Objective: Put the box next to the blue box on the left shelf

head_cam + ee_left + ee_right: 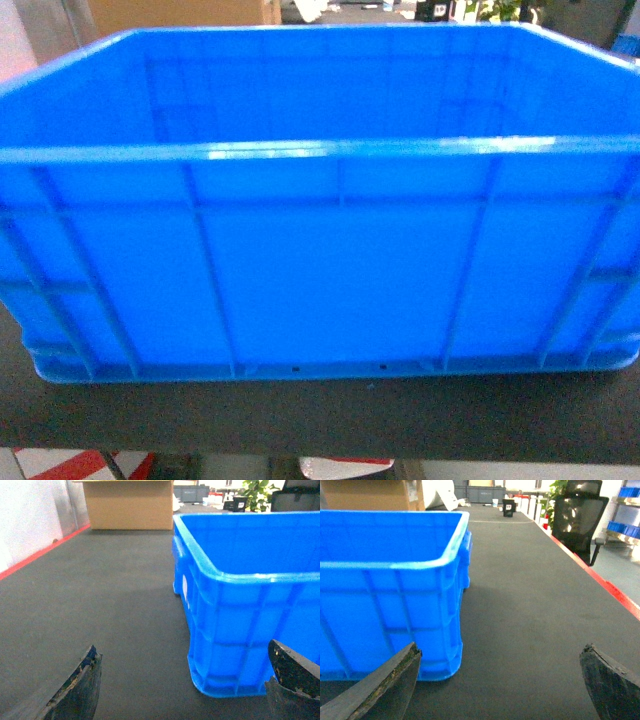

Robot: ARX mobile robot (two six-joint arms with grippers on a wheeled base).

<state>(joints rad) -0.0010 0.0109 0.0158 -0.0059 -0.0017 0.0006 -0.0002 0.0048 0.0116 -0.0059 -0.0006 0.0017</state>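
Observation:
The box, a large bright-blue ribbed crate with a thick rim, fills the head view and rests on a dark table; neither gripper shows there. In the left wrist view the box stands to the right, and my left gripper is open just short of its near left corner, nothing between its fingers. In the right wrist view the box stands to the left, and my right gripper is open near its near right corner, holding nothing. The left shelf and the other blue box are out of view.
A cardboard carton stands at the table's far end. Red tape marks the table's left edge, and red tape its right edge. A black office chair sits beyond the right edge. Blue bins line a rack far right.

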